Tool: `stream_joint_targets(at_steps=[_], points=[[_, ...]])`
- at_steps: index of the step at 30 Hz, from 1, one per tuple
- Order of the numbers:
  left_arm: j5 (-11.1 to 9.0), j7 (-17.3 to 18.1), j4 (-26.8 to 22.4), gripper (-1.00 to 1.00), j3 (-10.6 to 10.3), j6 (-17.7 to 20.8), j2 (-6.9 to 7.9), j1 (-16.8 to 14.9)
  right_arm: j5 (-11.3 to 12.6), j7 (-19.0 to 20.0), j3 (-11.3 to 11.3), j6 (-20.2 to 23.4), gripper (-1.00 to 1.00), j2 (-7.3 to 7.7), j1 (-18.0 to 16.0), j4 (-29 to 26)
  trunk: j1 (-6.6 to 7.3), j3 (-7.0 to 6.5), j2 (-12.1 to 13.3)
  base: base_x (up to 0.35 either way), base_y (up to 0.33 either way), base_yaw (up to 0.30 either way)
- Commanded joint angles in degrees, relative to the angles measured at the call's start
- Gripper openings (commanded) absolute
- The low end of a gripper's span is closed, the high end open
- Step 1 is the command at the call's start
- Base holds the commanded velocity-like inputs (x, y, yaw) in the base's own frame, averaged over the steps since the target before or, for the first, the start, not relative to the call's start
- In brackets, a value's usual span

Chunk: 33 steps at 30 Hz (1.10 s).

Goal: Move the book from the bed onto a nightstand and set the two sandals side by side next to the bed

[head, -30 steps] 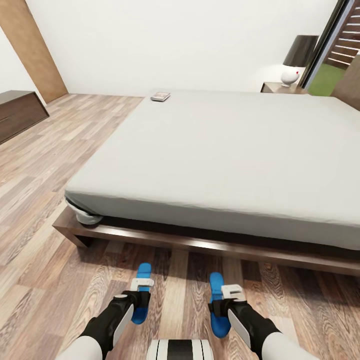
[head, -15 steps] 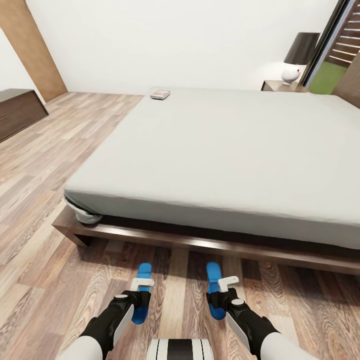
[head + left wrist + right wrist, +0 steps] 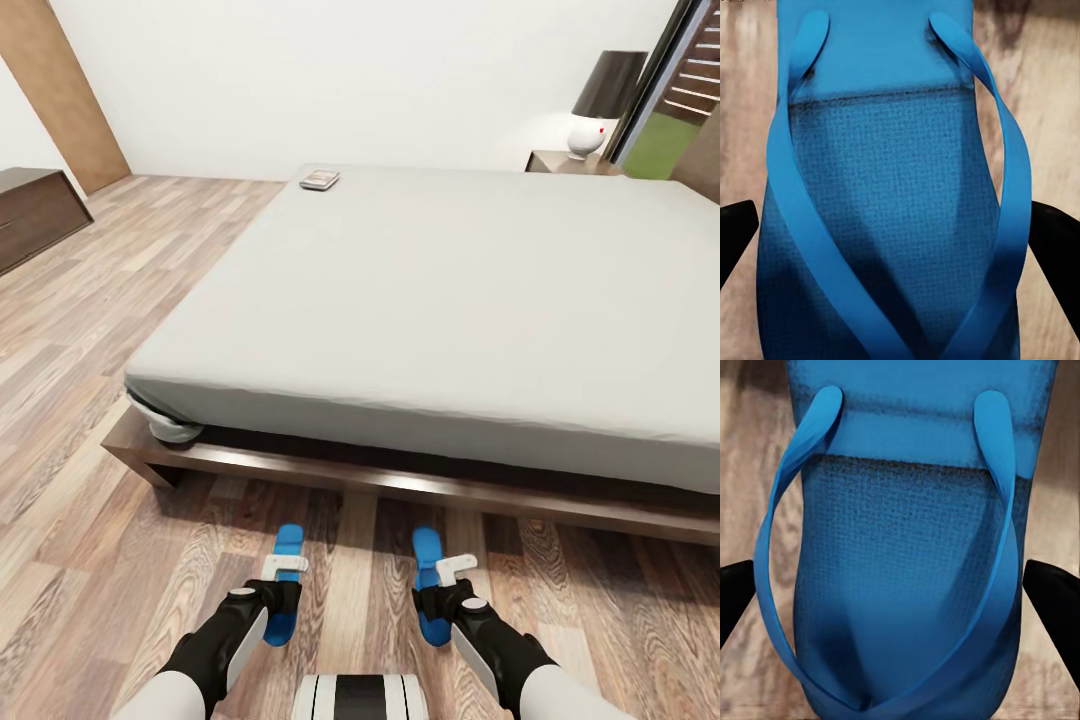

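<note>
Head view, lower frame: your left gripper point(image 3: 282, 592) and right gripper point(image 3: 440, 592) each straddle a blue sandal point(image 3: 286, 580), point(image 3: 428, 580), jaws spread. Align both parallel beside the bed point(image 3: 440, 300). The book point(image 3: 320, 180) lies upper-centre on the mattress.

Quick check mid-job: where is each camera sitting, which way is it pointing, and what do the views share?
Head view: on the head, looking forward and down over the bed, book, both arms.
Left wrist view: near the left gripper, looking down on the left sandal; black fingers at the edges.
Right wrist view: above the right sandal, fingers flanking.
Shared: both sandals and the wood floor.
</note>
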State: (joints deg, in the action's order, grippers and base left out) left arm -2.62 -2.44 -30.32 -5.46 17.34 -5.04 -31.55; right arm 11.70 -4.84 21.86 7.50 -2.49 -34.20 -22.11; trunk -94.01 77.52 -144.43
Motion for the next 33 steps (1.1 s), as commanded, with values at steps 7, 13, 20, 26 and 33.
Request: stream_joint_targets(at_steps=[7, 13, 20, 26, 33], points=[[-0.4, -0.3, -1.3, -1.00, -0.3, 0.3, 0.10, 0.0, 0.6, -0.4, 0.4, 7.0, -1.00, 0.07, -0.1, -0.5, -0.01, 0.26, 0.0, 0.000, 0.000, 0.000], [-0.4, -0.1, -2.3, -1.00, -0.3, 0.3, 0.09, 0.0, 0.6, -0.3, 0.4, 8.0, -1.00, 0.05, -0.2, -0.6, -0.12, 1.15, -0.1, 0.000, 0.000, 0.000], [-0.4, -0.1, -4.3, -1.00, -0.2, 0.3, 0.19, 0.0, 0.6, -0.2, 0.4, 8.3, -1.00, 0.03, -0.2, -0.8, -0.19, 1.81, -0.1, 0.000, 0.000, 0.000], [-0.4, -0.2, -4.8, -1.00, 0.0, 0.1, 0.20, 0.0, 0.6, 0.2, 0.5, 8.4, -1.00, 0.03, -0.4, -1.3, -0.25, 2.25, -0.1, 0.000, 0.000, 0.000], [-0.4, -0.2, -4.9, -1.00, 0.0, -0.1, 0.20, 0.0, 0.7, 0.4, 0.4, 8.6, -1.00, 0.04, -0.5, -3.7, -0.25, 2.25, -0.1, 0.000, 0.000, 0.000]])
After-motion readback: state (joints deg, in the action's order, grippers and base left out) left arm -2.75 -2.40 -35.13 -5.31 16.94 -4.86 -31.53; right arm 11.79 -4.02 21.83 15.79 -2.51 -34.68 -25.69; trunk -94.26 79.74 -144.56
